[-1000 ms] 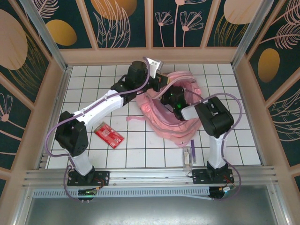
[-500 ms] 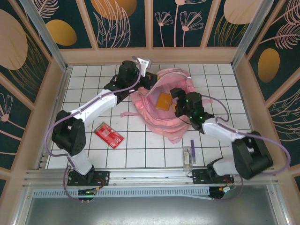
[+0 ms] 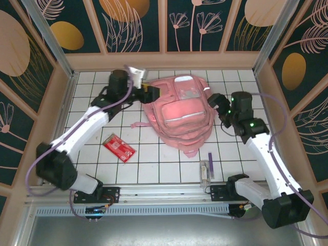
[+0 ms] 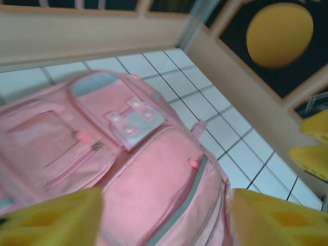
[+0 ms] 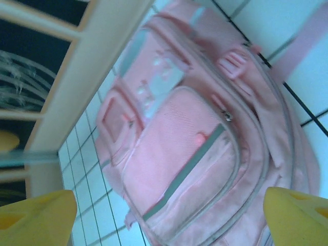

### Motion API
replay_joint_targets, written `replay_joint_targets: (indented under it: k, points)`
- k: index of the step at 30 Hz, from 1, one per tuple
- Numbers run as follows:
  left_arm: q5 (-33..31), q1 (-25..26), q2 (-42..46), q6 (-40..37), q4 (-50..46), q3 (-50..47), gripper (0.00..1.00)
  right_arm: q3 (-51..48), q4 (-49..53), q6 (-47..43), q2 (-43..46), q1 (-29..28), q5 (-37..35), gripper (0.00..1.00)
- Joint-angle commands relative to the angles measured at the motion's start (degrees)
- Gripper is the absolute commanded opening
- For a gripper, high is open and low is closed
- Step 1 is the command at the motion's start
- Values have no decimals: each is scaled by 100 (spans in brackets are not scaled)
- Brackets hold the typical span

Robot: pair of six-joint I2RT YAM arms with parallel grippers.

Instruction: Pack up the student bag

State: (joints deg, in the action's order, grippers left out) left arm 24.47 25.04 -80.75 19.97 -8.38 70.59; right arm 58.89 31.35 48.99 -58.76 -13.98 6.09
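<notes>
Find the bag (image 3: pixel 182 110) flat in the far middle, long axis far to near, between left gripper (image 3: pixel 150 93) at its far-left corner and right gripper (image 3: pixel 221 110) at its right side, about equally close, both jaws wide open, empty.

The left arm (image 3: pixel 84 128) and right arm (image 3: pixel 269 154) were white-shelled with black joints, each trailing a purple cable (image 3: pixel 38 159); a green light (image 3: pixel 251 123) glowed on the right. The left end effector (image 4: pixel 166 205) and right end effector (image 5: pixel 169 205) had yellow fingers (image 4: pixel 51 218)
</notes>
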Motion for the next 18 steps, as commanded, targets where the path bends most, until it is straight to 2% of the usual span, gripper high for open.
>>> replay_joint_targets:
  k: [1, 3, 6, 7, 9, 12, 15, 18]
  points:
    - [-717, -371, 648, 696, -1065, -580, 99, 705, 1119, -1494, -496, -110, 654, 93]
    - [-1759, -474, 1005, 866, -1740, -977, 99, 807, 951, -1763, -807, -530, 1148, 92]
    - [-2539, -938, 1188, 958, -2375, -1421, 99, 605, 319, -1915, -1213, -1250, 1741, 89]
    - [-2510, -1182, 1206, 1104, -2510, -1548, 99, 515, 88, -1918, -1342, -1416, 1922, 88]
    - [-2047, -1681, 1270, 1345, -2535, -1958, 99, 414, -384, -1833, -1704, -1769, 2076, 85]
    - [-1633, -2082, 1276, 1769, -2360, -2463, 98, 589, -938, -1770, -2432, -2429, 2231, 81]
    - [-1156, -2463, 1082, 2010, -1838, -2920, 83, 966, -1349, -1762, -3295, -2833, 2416, 78]
    - [-1143, -2716, 683, 2187, -1599, -3127, 73, 1329, -1884, -1698, -4112, -3032, 2785, 70]
